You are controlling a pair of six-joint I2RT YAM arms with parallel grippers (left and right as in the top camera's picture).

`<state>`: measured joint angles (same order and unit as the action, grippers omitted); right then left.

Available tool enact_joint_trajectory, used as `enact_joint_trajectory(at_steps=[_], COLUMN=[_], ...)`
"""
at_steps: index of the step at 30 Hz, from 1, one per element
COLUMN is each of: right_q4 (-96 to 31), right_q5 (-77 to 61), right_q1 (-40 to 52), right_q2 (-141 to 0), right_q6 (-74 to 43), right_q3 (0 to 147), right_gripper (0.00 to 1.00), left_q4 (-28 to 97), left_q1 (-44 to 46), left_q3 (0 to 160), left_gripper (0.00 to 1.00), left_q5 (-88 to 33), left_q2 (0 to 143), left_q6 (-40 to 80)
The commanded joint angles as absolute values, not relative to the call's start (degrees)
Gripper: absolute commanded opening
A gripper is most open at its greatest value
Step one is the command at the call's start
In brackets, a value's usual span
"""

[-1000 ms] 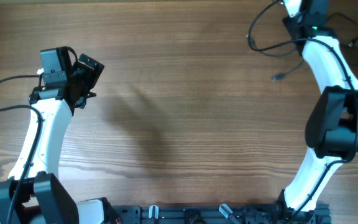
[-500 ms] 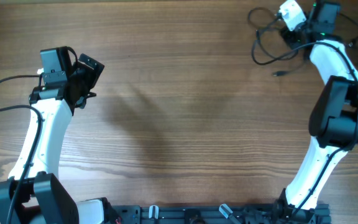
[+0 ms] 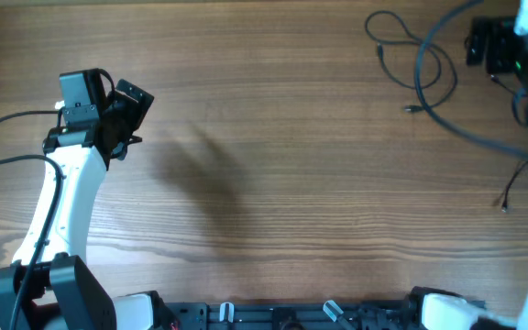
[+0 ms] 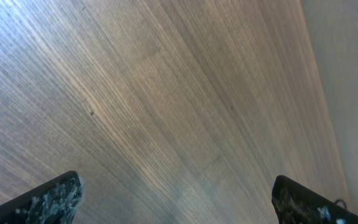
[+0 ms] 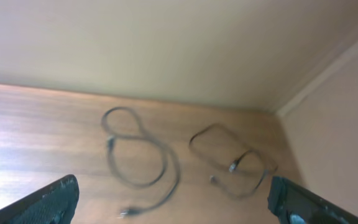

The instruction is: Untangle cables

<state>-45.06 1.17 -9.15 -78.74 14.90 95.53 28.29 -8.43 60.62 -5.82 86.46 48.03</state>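
Two of the thin black cables lie apart on the wood at the far right. One cable [image 3: 401,44] [image 5: 139,159] forms a loose loop with a small plug tip [image 3: 410,110]. The other cable [image 5: 232,160] lies as a smaller loop beside it, near the table's corner. Another thin cord end [image 3: 511,188] shows by the right edge. My right gripper [image 5: 176,208] hangs above and short of them, open, with nothing between its fingertips [image 5: 55,199]. My left gripper [image 3: 125,108] [image 4: 176,202] is open over bare wood at the far left.
My right arm [image 3: 493,46] is raised near the camera at the right edge, blurred, with its thick black cable [image 3: 424,82] arcing across the thin ones. A pale wall [image 5: 166,43] borders the table's far edge. The arm bases stand along the front edge [image 3: 273,316].
My right gripper opened and let one cable go, then lifted away to the right. The cables now lie as loose, separate loops. The left arm has not moved.
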Motion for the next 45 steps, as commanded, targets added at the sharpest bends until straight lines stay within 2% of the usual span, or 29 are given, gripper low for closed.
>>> enact_joint_trajectory(at_steps=[1,5,6,10,16,36,45], right_q4=[-52.93,-60.73,-67.13,-77.93,-91.83,-91.83,-89.12], right_q5=[-1.65,-3.11,-3.09,-3.07,-2.26,-1.56,-0.97], right_q1=[-9.1,-9.1,-9.1,-9.1,-9.1,-9.1,-9.13], right_q2=[-70.61,-58.96,-53.23,-46.85,-45.58,-44.64,-30.37], right_q6=[6.02,0.73,-3.81,-13.85,-13.47,-11.99,-10.26], right_q3=[95.55,95.55,95.55,95.55,95.55,95.48,94.74], right_gripper=[1.0,1.0,1.0,1.0,1.0,1.0,1.0], left_q4=[28.34,28.34,28.34,28.34,28.34,28.34,28.34], left_q1=[-8.75,-8.75,-8.75,-8.75,-8.75,-8.75,-8.75], left_q3=[60.45,60.45,60.45,60.45,60.45,60.45,60.45], left_gripper=[1.0,1.0,1.0,1.0,1.0,1.0,1.0], left_q5=[-5.26,-5.26,-5.26,-5.26,-5.26,-5.26,-5.26], left_q2=[85.93,85.93,85.93,85.93,85.93,85.93,85.93], left_q6=[47.09,47.09,47.09,47.09,47.09,47.09,47.09])
